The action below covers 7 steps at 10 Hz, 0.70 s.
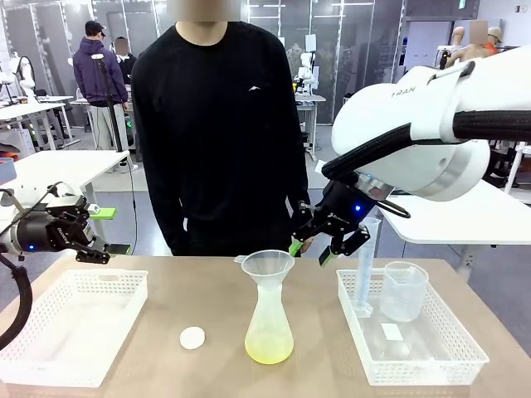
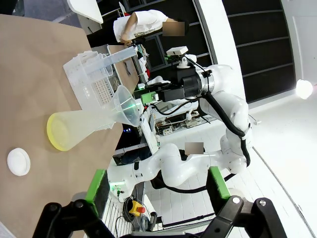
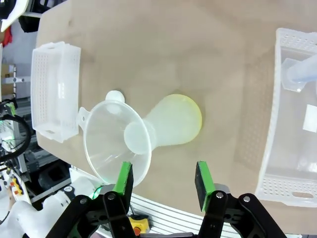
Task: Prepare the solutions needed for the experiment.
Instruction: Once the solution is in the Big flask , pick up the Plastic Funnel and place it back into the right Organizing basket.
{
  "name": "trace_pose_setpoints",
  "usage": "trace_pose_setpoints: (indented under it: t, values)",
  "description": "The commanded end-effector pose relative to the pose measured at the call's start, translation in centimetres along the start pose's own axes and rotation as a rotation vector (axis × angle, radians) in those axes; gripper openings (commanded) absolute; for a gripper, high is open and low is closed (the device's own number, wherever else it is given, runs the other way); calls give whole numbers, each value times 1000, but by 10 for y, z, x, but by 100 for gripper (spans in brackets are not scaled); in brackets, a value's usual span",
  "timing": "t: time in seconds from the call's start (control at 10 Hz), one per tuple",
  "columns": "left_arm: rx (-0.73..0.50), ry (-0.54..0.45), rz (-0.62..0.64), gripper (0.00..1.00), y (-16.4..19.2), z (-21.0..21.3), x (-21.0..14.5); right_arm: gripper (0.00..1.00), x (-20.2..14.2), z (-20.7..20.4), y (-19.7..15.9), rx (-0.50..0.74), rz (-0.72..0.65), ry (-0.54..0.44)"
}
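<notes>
At mid-desk, a clear conical flask (image 1: 270, 319): upright, long axis vertical, neck up, wide base flat on the desk (image 1: 207, 290). In its bottom, the solutions (image 1: 269, 350), a shallow, level layer of pale yellow translucent liquid. Seated in the neck, a clear funnel (image 1: 267, 265), mouth up and spout down on the same vertical axis.

Just behind and to the right of the funnel's rim, the right tool (image 1: 309, 251): jaws partly spread, nothing between the green pads, fingertips angled down toward the desk. In the right wrist view, one finger (image 3: 124, 181) overlapping the funnel's rim; contact impossible to tell. Over the desk's left end, higher than the left basket (image 1: 50, 365), the left tool (image 1: 101, 234): jaws spread wide, gripping nothing, fingers pointing toward the middle.

Desk tan and matt, with a white perforated basket at either end. In the right basket (image 1: 431, 369), a tall graduated cylinder (image 1: 365, 265) upright at the far left corner and a clear beaker (image 1: 404, 292) upright beside it. Left of the flask and apart from it, a small white round cap (image 1: 192, 337) lying flat. At the far side, a person (image 1: 220, 124) in a black top, arms down. Behind, white tables, glass partitions and other people farther off.
</notes>
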<state>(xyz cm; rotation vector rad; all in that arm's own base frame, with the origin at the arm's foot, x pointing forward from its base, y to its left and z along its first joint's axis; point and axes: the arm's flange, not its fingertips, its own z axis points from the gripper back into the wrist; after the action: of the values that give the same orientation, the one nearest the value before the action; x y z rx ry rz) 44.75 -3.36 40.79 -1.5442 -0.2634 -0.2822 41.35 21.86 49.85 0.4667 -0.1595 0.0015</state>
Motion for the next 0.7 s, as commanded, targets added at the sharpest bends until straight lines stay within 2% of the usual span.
trace_pose_setpoints:
  t: [0.0,0.6]
  values:
    - [-5,-6,-14,100,-2,-1,0,64,2,-7,15,28,-52,-13]
    - [-5,-6,-14,100,-2,-1,0,64,9,-29,23,-24,-129,14]
